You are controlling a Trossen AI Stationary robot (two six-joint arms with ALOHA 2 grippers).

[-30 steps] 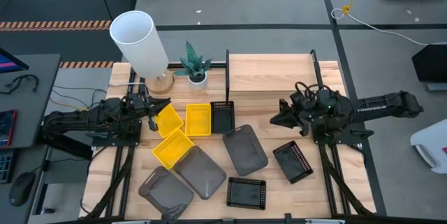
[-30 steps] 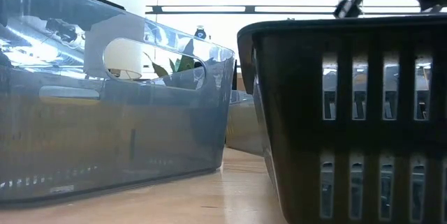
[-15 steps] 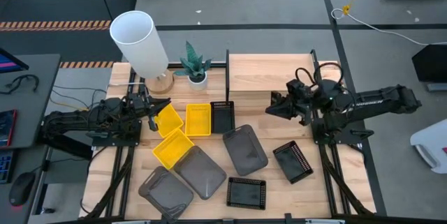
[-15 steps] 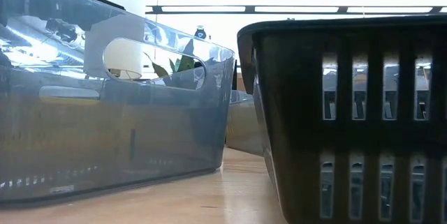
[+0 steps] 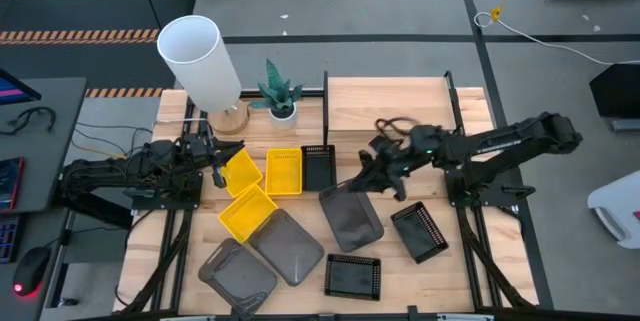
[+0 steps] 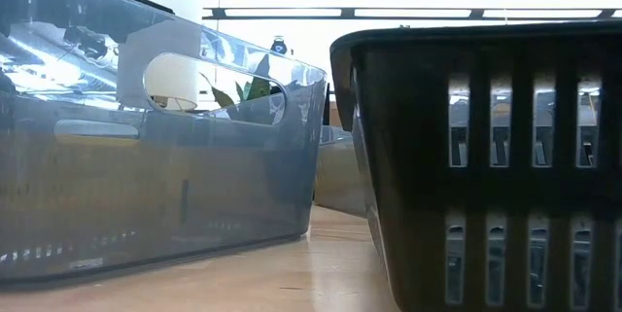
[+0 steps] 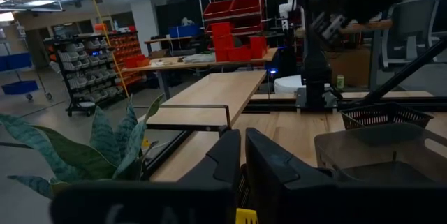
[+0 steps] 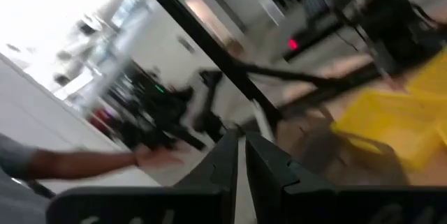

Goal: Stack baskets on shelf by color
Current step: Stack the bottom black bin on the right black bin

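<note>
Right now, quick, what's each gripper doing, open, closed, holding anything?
Left gripper: closed, at the edge of a yellow basket; a grip on it cannot be confirmed.
Right gripper: closed, empty, above the grey basket.

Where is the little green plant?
In the high view, the little green plant stands at the table's far edge, between the white cylinder on its left and the shelf on its right.

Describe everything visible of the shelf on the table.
The shelf is a light wooden rectangular board in a thin black metal frame with upright posts. It stands at the table's far edge, right of the small potted plant. Its top is bare: no basket on it. A black basket lies just before its left corner.
</note>
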